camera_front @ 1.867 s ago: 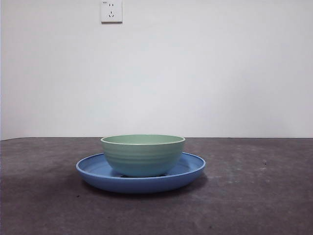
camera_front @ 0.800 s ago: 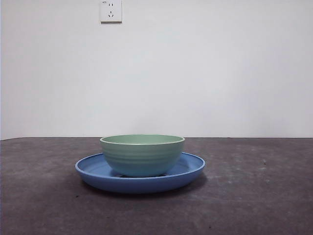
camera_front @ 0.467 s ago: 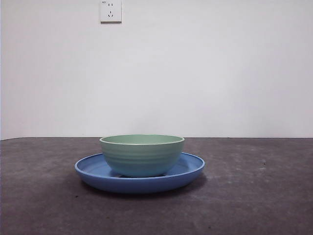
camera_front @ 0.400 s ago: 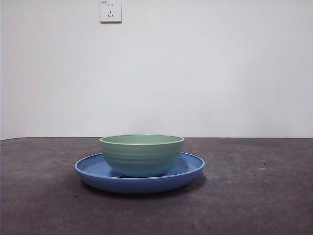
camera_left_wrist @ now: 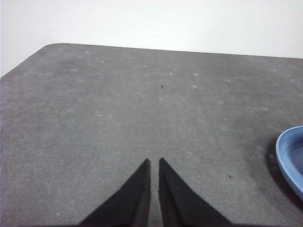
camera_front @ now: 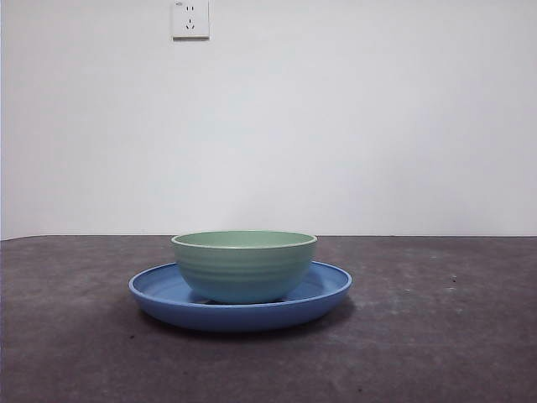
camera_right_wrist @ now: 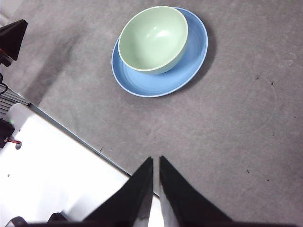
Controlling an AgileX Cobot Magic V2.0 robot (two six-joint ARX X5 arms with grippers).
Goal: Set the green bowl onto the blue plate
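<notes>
Nearest to you in the front view is the grey table [camera_front: 436, 353], bare and mottled. Just beyond that front strip, the blue plate [camera_front: 159, 295] sits flat on it, a little left of centre. The green bowl [camera_front: 244, 269] stands upright on the plate, touching it, with plate rim showing on both sides. Behind them the table runs back to a white wall, and a wall socket [camera_front: 190, 18] sits high on it, left of centre.

No arm shows in that front view, so go to your wrist cameras. Your left gripper [camera_left_wrist: 154, 163] is clenched, its two black jaws pressed nearly tip to tip with only a thin slit between them and nothing held. It hangs over bare table, and only an edge of the blue plate [camera_left_wrist: 291, 158] shows at the side, apart from the jaws.

Your right gripper [camera_right_wrist: 155, 161] is clenched too, and empty. It hovers high above the near table edge. Well beyond its tips you see the green bowl [camera_right_wrist: 152, 38] resting inside the blue plate [camera_right_wrist: 191, 56], set toward one side of it, nothing inside the bowl.
</notes>
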